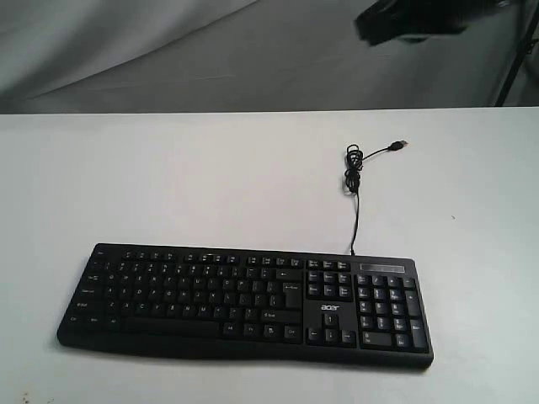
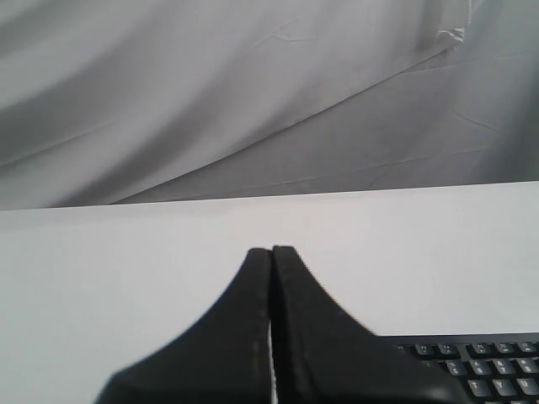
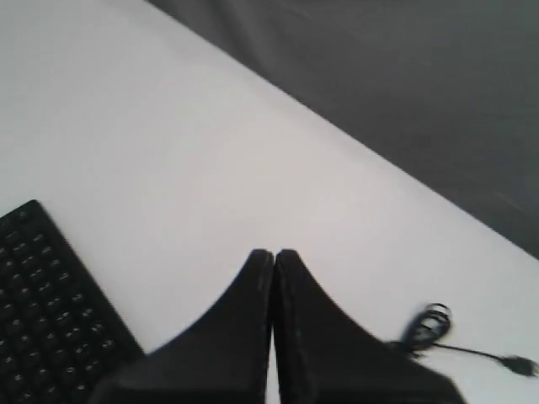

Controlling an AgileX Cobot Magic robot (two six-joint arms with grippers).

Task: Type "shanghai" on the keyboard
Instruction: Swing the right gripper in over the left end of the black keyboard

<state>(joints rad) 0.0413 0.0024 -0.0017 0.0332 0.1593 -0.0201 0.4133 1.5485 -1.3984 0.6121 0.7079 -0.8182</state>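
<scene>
my left gripper (image 2: 271, 251) and right gripper (image 3: 274, 252), both pressed together, hover clear of the keyboard (image 1: 244, 303), lying crosswise between them.

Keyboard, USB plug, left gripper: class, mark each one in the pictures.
keyboard (image 1: 244, 296), exterior view, middle key rows.
USB plug (image 1: 402, 145), exterior view, the cable's free end.
left gripper (image 2: 271, 251), left wrist view, where the closed fingertips meet.

The keyboard (image 1: 244, 299) bears a white "acer" logo; key legends unreadable.
</scene>
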